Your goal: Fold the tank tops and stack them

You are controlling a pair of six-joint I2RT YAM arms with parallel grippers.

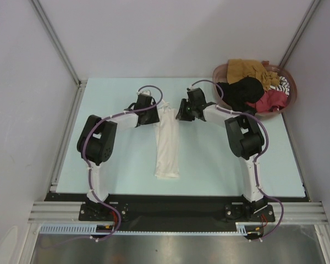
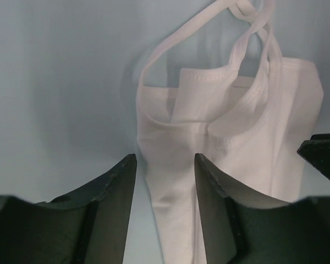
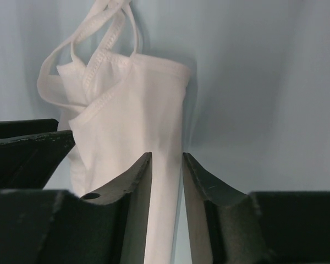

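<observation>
A white tank top [image 1: 168, 146] lies on the pale table as a long narrow strip, straps at the far end. Both grippers sit at that far end. My left gripper [image 1: 155, 114] is on its left edge. In the left wrist view the jaws [image 2: 165, 159] stand apart, with the edge of the white tank top [image 2: 231, 132] and a small wrinkle between them. My right gripper [image 1: 179, 113] is on the right edge. In the right wrist view its jaws [image 3: 168, 157] are close together on the edge of the white tank top [image 3: 132, 110]. More tank tops, mustard [image 1: 245, 67], black [image 1: 245, 91], red [image 1: 272, 100] and striped [image 1: 283, 83], fill the basket.
The round reddish-brown basket [image 1: 290, 102] stands at the table's far right corner. Metal frame posts and grey walls close in the back and sides. The arm bases are bolted to the black rail at the near edge.
</observation>
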